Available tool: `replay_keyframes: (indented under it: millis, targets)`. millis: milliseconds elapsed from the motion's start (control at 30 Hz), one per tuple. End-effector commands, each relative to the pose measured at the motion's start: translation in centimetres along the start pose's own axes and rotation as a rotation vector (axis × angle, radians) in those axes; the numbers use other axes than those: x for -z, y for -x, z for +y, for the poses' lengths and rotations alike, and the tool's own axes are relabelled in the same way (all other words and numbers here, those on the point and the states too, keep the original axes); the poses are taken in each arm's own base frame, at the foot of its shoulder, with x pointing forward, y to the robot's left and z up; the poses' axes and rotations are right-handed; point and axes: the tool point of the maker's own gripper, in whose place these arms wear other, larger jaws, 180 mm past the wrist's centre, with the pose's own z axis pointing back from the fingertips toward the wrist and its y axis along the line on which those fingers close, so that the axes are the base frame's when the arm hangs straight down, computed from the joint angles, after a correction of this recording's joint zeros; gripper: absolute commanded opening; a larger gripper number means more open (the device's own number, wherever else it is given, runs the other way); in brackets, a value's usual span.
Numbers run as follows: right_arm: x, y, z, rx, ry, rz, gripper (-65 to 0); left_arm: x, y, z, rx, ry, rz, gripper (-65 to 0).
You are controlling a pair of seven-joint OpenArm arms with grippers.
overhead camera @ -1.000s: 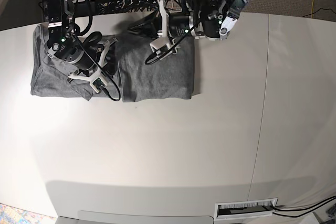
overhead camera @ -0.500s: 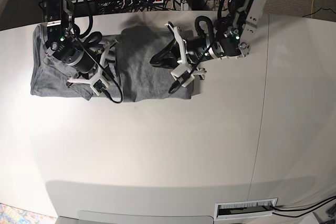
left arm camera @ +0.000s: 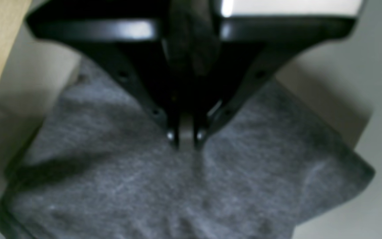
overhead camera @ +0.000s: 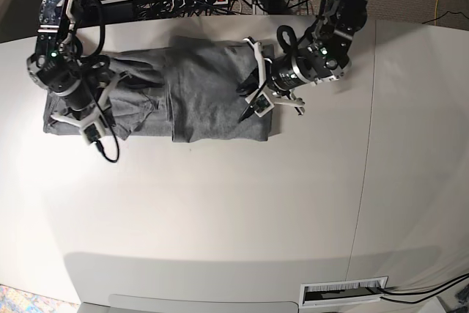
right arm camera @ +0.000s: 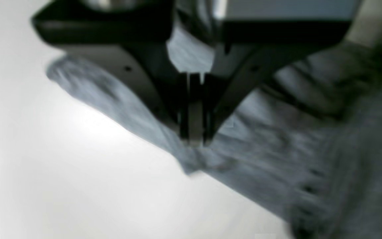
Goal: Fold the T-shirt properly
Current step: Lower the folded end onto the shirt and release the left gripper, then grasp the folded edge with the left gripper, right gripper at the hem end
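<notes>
The T-shirt [overhead camera: 198,93] lies partly folded along the far edge of the bench [overhead camera: 220,218], toward its far left corner as the base view shows it. It is heather-grey knit, matte and softly fuzzy, with no print showing. The middle part forms a smooth flat panel with a straight near edge and a squared near right corner; the left part is rumpled into ridges and shallow folds. In the left wrist view a flap of the cloth ends in a rounded corner, with pale bench surface bare beside it.

The left tool [overhead camera: 245,108] stands over the right end of the shirt, its black fingers pressed together with the tips down at the cloth; the blurred close view does not settle whether any fabric is pinched between them. The right tool [right arm camera: 193,141] is at the left end of the shirt, pressed together, and in the right wrist view its tips hang well above the cloth, near its edge where it lies on the white surface.

The bench top is smooth, off-white and faintly glossy, with a seam [overhead camera: 364,144] running front to back on the right side. Its whole near half and right side lie open. Behind the far edge hang black cables and a power strip [overhead camera: 190,1]. A slotted vent [overhead camera: 344,291] sits near the front right corner.
</notes>
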Motion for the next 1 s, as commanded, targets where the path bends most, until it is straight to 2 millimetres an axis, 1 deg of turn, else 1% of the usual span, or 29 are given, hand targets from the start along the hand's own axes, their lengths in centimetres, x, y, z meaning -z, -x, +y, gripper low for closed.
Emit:
replay_keyframes:
  millis: [0,133,167,267,300,333,367,567,633,700,767,867,967]
  targets:
    - [-0.7,-1.0,-1.0,0.004,0.022,-0.043,-65.0,-0.6,1.5,1.5,0.033,-0.043,0.072,-65.0]
    - [-1.5,0.9,-2.1,0.02,0.048,0.033,-65.0,-2.2,3.8,3.5,0.084,-0.079,0.148,-65.0]
    - [-1.6,1.4,-2.3,0.014,0.05,0.059,-62.5,-2.6,4.3,4.0,0.093,-0.088,0.164,-65.0]
    - [-1.8,2.2,-2.2,0.004,0.045,0.086,-47.9,-3.9,5.6,5.8,0.099,-0.136,0.205,-65.0]
    - [-1.8,2.3,-2.1,0.006,0.042,0.085,-43.6,-4.4,6.1,6.3,0.103,-0.15,0.22,-65.0]
    - [-1.8,2.5,-2.0,0.007,0.039,0.09,-41.1,-4.8,6.5,6.8,0.111,-0.157,0.233,-65.0]
    - [-1.8,2.7,-1.8,0.007,0.036,0.092,-40.3,-5.2,6.9,7.1,0.119,-0.162,0.247,-65.0]
    - [-1.8,3.0,-1.5,0.033,0.027,0.098,-40.3,-7.6,10.0,8.4,0.142,-0.175,0.324,-65.0]
    - [-1.8,3.1,-1.5,0.097,0.043,0.083,-40.3,-8.2,11.0,8.7,0.142,-0.177,0.346,-65.0]
    - [-2.0,3.1,-1.0,0.194,0.034,0.041,-40.3,-8.7,11.8,8.7,0.14,-0.177,0.357,-65.0]
    - [-2.2,3.1,-0.4,0.305,0.02,-0.011,-40.3,-8.9,12.2,8.8,0.13,-0.192,0.366,-65.0]
    - [-2.8,3.3,0.1,0.457,0.009,-0.073,-40.3,-8.9,12.3,8.7,0.126,-0.194,0.367,-65.0]
    - [-3.4,4.3,0.0,0.52,0.024,-0.073,-40.3,-9.0,12.3,8.7,0.126,-0.194,0.368,-65.0]
